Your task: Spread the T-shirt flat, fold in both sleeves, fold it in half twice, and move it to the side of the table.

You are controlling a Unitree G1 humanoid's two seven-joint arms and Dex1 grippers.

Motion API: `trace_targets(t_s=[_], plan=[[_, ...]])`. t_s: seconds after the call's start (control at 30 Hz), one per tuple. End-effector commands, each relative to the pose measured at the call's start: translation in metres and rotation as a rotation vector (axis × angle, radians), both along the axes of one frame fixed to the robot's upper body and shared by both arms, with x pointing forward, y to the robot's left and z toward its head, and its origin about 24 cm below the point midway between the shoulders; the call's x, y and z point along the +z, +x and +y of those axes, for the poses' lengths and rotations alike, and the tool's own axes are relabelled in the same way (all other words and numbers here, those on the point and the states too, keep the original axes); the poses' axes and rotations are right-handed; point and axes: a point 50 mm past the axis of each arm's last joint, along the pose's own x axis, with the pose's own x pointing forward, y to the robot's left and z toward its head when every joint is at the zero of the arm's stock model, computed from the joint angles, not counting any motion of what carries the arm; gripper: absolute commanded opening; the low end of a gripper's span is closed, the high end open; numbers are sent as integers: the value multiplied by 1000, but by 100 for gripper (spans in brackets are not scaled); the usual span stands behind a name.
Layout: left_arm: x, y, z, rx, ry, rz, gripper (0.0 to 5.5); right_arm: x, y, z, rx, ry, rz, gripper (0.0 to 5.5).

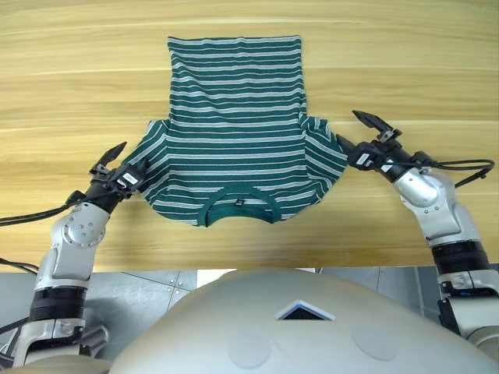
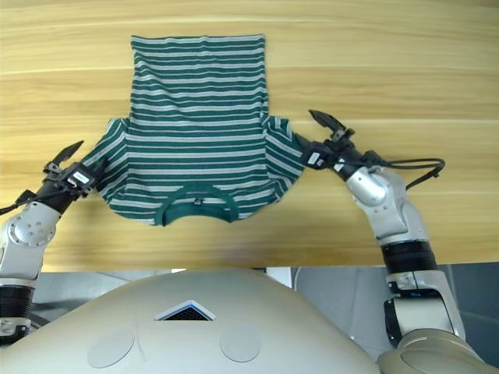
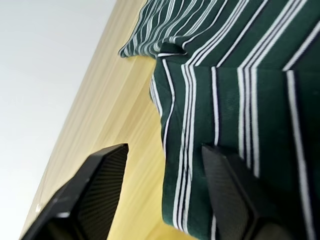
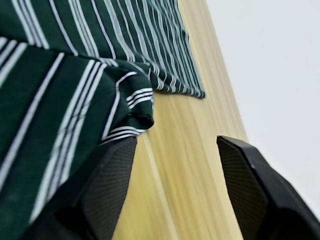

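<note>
A dark green T-shirt with white stripes lies flat on the wooden table, collar toward me and hem at the far side. Its short sleeves stick out left and right. My left gripper is open at the left sleeve's outer edge; one finger rests on the cloth and the other is over bare wood. My right gripper is open at the right sleeve's edge, one finger on the sleeve and the other over the table.
The table's front edge runs just below the collar, with grey floor beneath it. Black cables trail from both wrists. Bare wood stretches to the left, right and beyond the hem.
</note>
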Motion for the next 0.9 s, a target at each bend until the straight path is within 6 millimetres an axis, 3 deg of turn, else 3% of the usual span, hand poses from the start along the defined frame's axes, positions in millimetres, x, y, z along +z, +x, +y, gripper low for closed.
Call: trace_targets(t_s=[0.03, 0.23, 0.4, 0.5, 0.67, 0.77, 0.9], plan=[[-6, -1, 0, 15, -16, 22, 272, -12, 3, -10, -76, -24, 37, 296], [19, 11, -23, -50, -125, -130, 272, -13, 6, -15, -108, -21, 1, 296], [56, 17, -28, -29, -238, -328, 272, 32, 13, -14, -149, 128, -233, 296], [71, 21, -34, -49, -338, -396, 272, 41, 3, -2, -86, 211, -208, 296], [68, 27, -43, -84, -353, -382, 272, -1, -20, -4, -43, 82, 36, 296], [66, 30, -48, -100, -370, -376, 272, -20, -18, -12, -86, 30, 109, 296], [58, 30, -53, -114, -381, -350, 272, -28, -9, -21, -130, -18, 125, 296]])
